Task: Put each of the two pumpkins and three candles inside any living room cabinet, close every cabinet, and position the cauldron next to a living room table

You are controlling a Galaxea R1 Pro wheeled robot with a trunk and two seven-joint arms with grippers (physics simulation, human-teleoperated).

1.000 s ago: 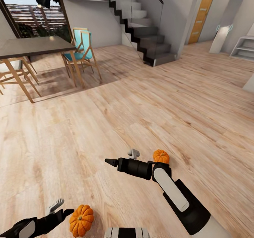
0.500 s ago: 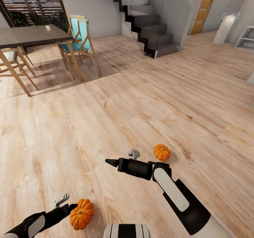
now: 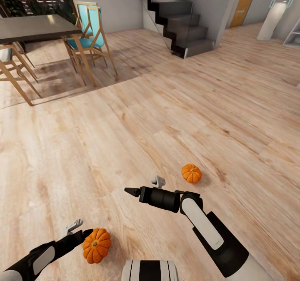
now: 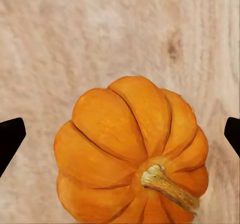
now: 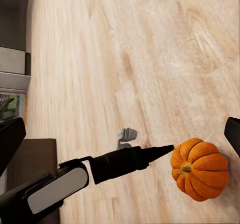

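A: Where are the pumpkins?

B: Both lie on the wooden floor. The near pumpkin sits low in the head view, just at the tip of the left end effector. The far pumpkin lies apart from it, beyond the right arm.

A: Does the left end effector hold it?

B: No. In the left wrist view the near pumpkin sits between the two dark fingertips, and these stand wide apart at the edges of the picture, not touching it.

A: And the right end effector?

B: It hangs over bare floor with nothing in it; its fingers look spread.

A: How much room is there?

B: Much open floor around both pumpkins. The dining table with chairs stands well apart, and the staircase further back.
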